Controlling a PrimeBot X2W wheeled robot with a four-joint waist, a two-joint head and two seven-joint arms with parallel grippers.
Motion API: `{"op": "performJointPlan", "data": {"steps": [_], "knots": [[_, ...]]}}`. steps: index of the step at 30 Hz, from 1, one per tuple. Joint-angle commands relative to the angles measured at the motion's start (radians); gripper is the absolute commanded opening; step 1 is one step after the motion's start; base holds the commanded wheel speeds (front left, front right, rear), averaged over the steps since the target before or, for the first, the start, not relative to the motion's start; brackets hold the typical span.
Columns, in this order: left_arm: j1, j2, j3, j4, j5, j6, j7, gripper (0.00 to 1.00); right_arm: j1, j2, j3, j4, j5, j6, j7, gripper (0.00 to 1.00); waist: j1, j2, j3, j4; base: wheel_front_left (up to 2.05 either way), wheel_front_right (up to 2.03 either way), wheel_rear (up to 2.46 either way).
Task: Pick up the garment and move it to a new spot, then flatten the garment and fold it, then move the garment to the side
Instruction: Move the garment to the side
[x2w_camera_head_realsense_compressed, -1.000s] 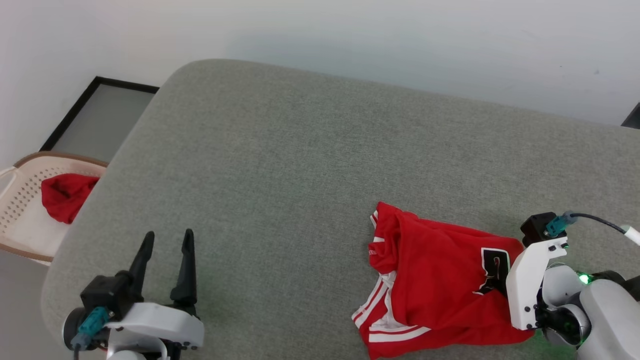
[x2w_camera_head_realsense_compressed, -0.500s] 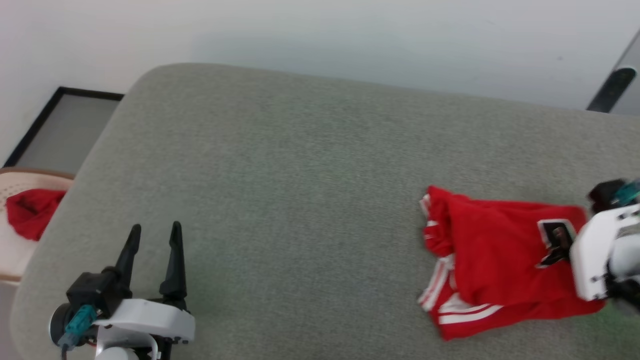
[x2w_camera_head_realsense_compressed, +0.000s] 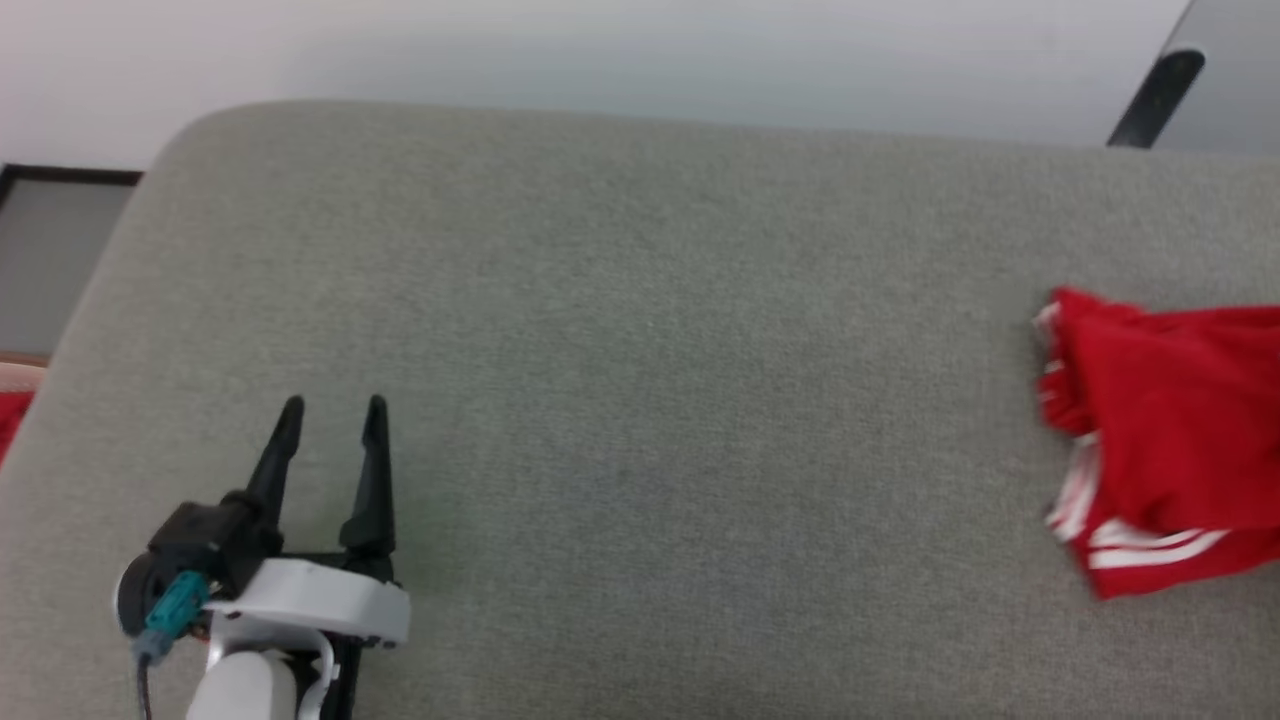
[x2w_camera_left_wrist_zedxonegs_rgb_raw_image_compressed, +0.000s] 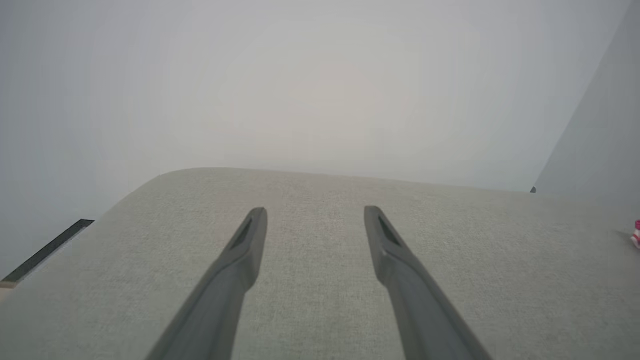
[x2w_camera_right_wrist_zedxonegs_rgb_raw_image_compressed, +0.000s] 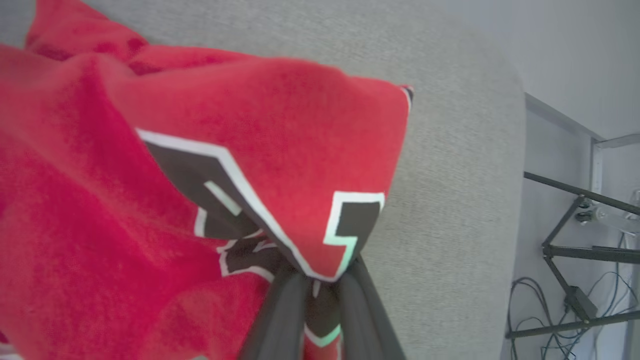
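Nearest the head camera, at the lower left, the left tool hovers over the grey fabric-covered tabletop with its two long dark fingers spread wide and nothing between them. The left wrist view shows the same wide gap in the left tool, with bare grey fabric under it and the tabletop's rounded far corner ahead.

In the right wrist view, the right tool is narrowed to a slim gap and pinches a fold of the red jersey shirt. The pinched fold carries the black, white-outlined lettering. The rest of the cloth spreads away from the fingers across the tabletop, close to its rounded edge.

In the head view the red jersey shirt lies bunched at the right side, cut off by the picture's edge. Its white-and-red striped trim faces the middle of the tabletop, well apart from the left tool.

Beyond the edge in the right wrist view stand a black metal frame and loose cables. At the far left of the head view is a dark-framed grey panel, against a pale wall.
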Motion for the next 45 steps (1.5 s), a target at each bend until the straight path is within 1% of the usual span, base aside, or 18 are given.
{"op": "performJointPlan", "data": {"steps": [1, 7, 13, 18, 25, 31, 42, 43, 44, 45], "knots": [[-0.012, -0.001, -0.002, -0.004, 0.001, -0.003, -0.004, 1.0, -0.017, -0.015, -0.002, 0.006, -0.005, -0.002, -0.008, 0.0, 0.0, 0.0, 0.026, -0.018, 0.0, 0.0, 0.0], [-0.038, -0.001, -0.015, -0.016, 0.007, -0.003, -0.004, 1.0, -0.063, -0.107, 0.004, 0.033, -0.056, -0.002, -0.047, 0.0, 0.0, 0.0, 0.063, -0.028, 0.0, 0.0, 0.0], [-0.061, 0.003, -0.023, -0.026, 0.003, -0.003, -0.004, 1.0, -0.099, -0.2, 0.041, 0.052, -0.107, -0.002, -0.082, 0.0, 0.0, 0.0, 0.1, -0.031, 0.0, 0.0, 0.0], [-0.081, -0.003, -0.037, -0.027, 0.006, -0.003, -0.004, 1.0, -0.132, -0.229, 0.043, 0.101, -0.152, -0.002, -0.099, 0.0, 0.0, 0.0, 0.125, -0.028, 0.0, 0.0, 0.0], [-0.107, 0.0, -0.066, -0.021, -0.002, -0.003, -0.004, 1.0, -0.163, -0.198, -0.009, 0.2, -0.209, -0.002, -0.13, 0.0, 0.0, 0.0, 0.155, -0.021, 0.0, 0.0, 0.0], [-0.13, 0.008, -0.086, -0.016, 0.0, -0.003, -0.004, 1.0, -0.18, -0.152, -0.062, 0.268, -0.287, -0.002, -0.161, 0.0, 0.0, 0.0, 0.181, -0.02, 0.0, 0.0, 0.0], [-0.157, 0.024, -0.104, -0.008, 0.003, -0.003, -0.004, 1.0, -0.21, -0.061, -0.161, 0.313, -0.411, -0.002, -0.18, 0.0, 0.0, 0.0, 0.209, -0.037, 0.0, 0.0, 0.0], [-0.158, 0.025, -0.104, -0.006, 0.003, -0.003, -0.004, 1.0, -0.209, -0.053, -0.171, 0.312, -0.421, -0.002, -0.183, 0.08, 0.0, 0.0, 0.207, -0.038, 0.0, 0.0, 0.0], [-0.158, 0.027, -0.104, -0.005, 0.003, -0.003, -0.004, 1.0, -0.208, -0.046, -0.178, 0.31, -0.434, -0.002, -0.186, 0.29, 0.0, 0.0, 0.203, -0.041, 0.0, 0.0, 0.0], [-0.157, 0.028, -0.103, -0.002, 0.003, -0.003, -0.004, 1.0, -0.207, -0.039, -0.183, 0.306, -0.444, -0.002, -0.188, 0.45, 0.0, 0.0, 0.198, -0.044, 0.0, 0.0, 0.0]]}}
